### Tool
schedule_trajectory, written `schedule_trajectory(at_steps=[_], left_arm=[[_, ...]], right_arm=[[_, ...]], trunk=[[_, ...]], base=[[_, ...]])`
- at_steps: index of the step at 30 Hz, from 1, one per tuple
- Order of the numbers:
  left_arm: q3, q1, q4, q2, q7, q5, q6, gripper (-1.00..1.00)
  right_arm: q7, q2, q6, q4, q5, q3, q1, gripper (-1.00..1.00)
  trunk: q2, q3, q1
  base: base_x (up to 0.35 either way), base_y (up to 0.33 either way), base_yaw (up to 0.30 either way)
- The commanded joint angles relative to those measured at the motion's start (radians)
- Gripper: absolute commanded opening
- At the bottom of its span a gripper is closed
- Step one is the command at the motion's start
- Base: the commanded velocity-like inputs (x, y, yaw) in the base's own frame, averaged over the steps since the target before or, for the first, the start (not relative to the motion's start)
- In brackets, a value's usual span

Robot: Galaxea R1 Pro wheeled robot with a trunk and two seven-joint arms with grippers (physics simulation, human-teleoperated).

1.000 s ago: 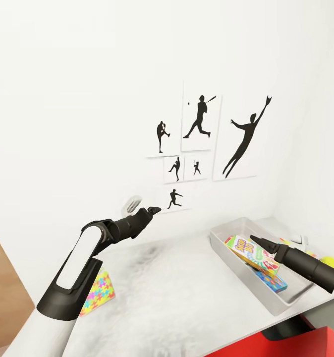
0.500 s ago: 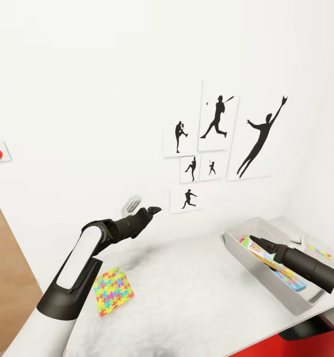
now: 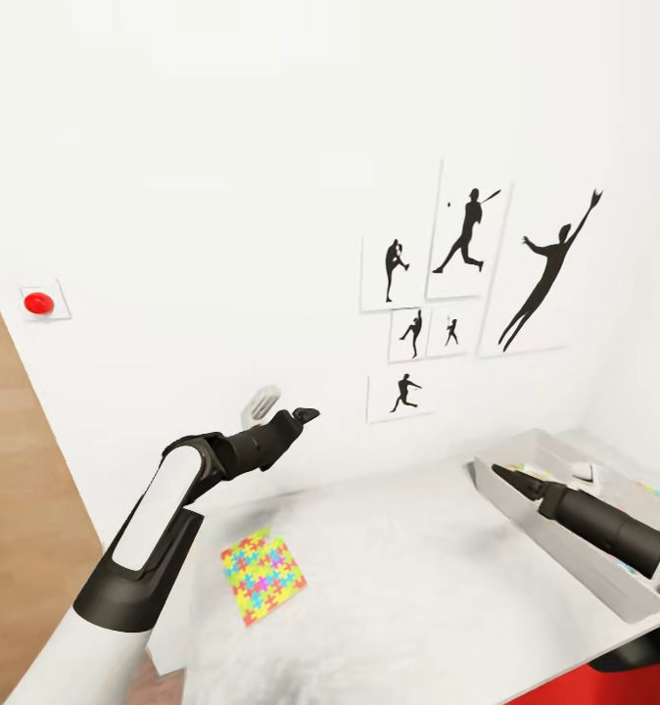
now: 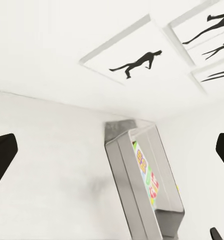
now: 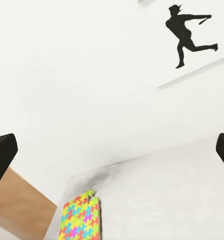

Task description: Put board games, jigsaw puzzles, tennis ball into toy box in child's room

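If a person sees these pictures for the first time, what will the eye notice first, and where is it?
First come the black sports silhouette pictures on the white wall above the table. Next is the bright jigsaw puzzle, lying flat near the table's left end. The grey toy box sits at the right end, behind the right gripper.

A child's bedroom, probably: black sports-silhouette pictures hang on the white wall at centre right, above a pale grey tabletop bearing a multicoloured jigsaw-patterned square.
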Motion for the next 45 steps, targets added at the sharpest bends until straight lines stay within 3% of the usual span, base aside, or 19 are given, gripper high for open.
schedule_trajectory(at_steps=[1, 14, 45], left_arm=[[0.0, 0.0, -0.001, 0.0, 0.008, 0.008, 0.0, 1.0], [-0.002, 0.0, -0.001, 0.0, 0.009, 0.006, 0.0, 1.0], [-0.001, 0.003, 0.001, 0.002, 0.009, 0.005, 0.0, 1.0]], right_arm=[[-0.002, 0.0, 0.006, 0.0, -0.001, -0.001, -0.001, 1.0], [-0.034, -0.001, 0.0, 0.003, 0.0, 0.003, -0.002, 1.0], [-0.042, -0.002, 0.017, 0.003, 0.024, 0.012, -0.003, 1.0]], trunk=[[-0.001, 0.0, 0.0], [-0.001, 0.0, 0.0], [-0.001, 0.0, 0.0]], base=[[0.0, 0.27, 0.0], [0.0, 0.206, 0.0], [0.0, 0.016, 0.0]])
